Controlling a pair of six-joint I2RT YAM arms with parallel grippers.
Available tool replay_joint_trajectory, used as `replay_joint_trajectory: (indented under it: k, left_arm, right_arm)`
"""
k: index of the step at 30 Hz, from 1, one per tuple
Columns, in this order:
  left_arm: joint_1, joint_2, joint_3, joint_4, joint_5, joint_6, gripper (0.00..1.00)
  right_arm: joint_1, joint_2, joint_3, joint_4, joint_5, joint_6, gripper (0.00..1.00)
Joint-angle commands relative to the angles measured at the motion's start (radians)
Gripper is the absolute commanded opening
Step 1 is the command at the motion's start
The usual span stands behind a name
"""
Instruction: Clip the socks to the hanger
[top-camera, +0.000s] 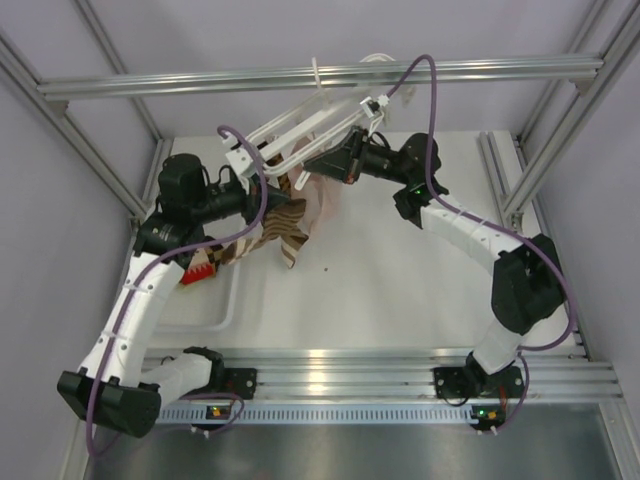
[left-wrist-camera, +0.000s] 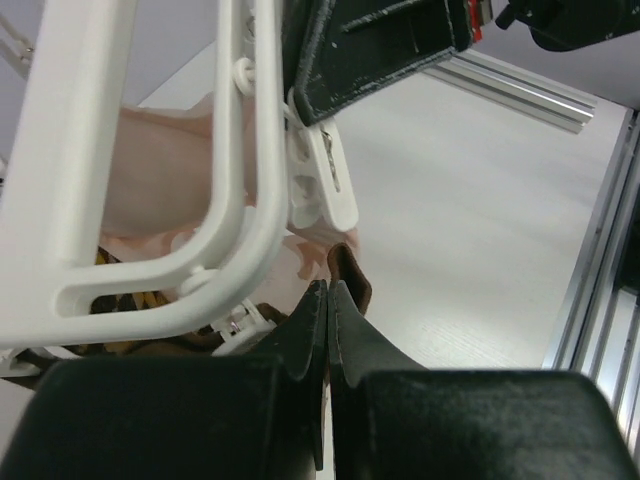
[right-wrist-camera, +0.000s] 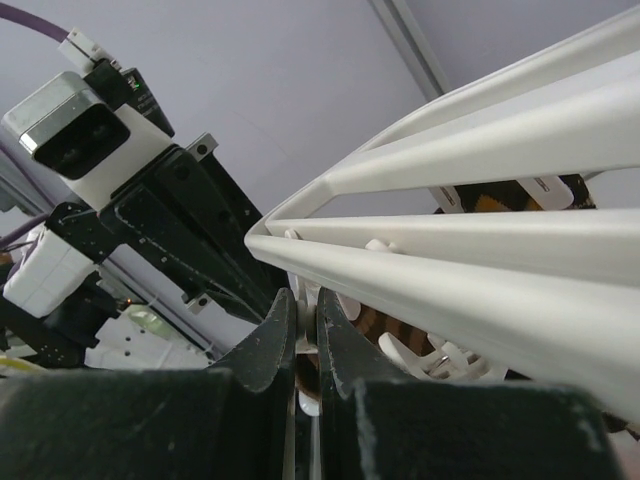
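The white hanger (top-camera: 300, 125) hangs tilted under the grey rail. My left gripper (top-camera: 276, 201) is shut on the edge of a brown-and-cream striped sock (top-camera: 287, 236) just below the hanger's near end. In the left wrist view the brown sock edge (left-wrist-camera: 352, 282) sticks out past the closed fingertips (left-wrist-camera: 318, 300), right under a white clip (left-wrist-camera: 326, 182) of the hanger frame (left-wrist-camera: 230, 150). My right gripper (top-camera: 318, 161) is shut on a hanger clip (right-wrist-camera: 308, 318). The hanger bars (right-wrist-camera: 480, 250) run to the right, with striped fabric (right-wrist-camera: 392, 326) behind them.
A pale pink sock (top-camera: 327, 200) hangs from the hanger between the grippers. A white tray (top-camera: 205, 305) lies at the left with a red-and-striped item (top-camera: 200, 268) at its far end. The grey rail (top-camera: 320, 75) crosses above. Aluminium posts stand at both sides.
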Motion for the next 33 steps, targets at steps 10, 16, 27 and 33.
replay_joint_trajectory:
  k: [10, 16, 27, 33]
  left_arm:
    - [-0.007, 0.023, 0.023, 0.222, -0.031, -0.154, 0.00]
    - [-0.007, 0.035, 0.035, 0.213, -0.004, -0.160, 0.00]
    - [-0.005, 0.035, 0.042, 0.244, 0.061, -0.175, 0.00]
    - [-0.005, 0.034, 0.046, 0.241, 0.009, -0.169, 0.00]
  right_arm:
    - [-0.001, 0.006, -0.011, 0.141, -0.064, -0.001, 0.00]
    - [-0.003, 0.015, -0.007, 0.158, -0.078, -0.004, 0.00]
    - [-0.001, 0.021, -0.011, 0.173, -0.102, -0.026, 0.00]
    - [-0.001, 0.018, -0.022, 0.192, -0.122, -0.020, 0.00]
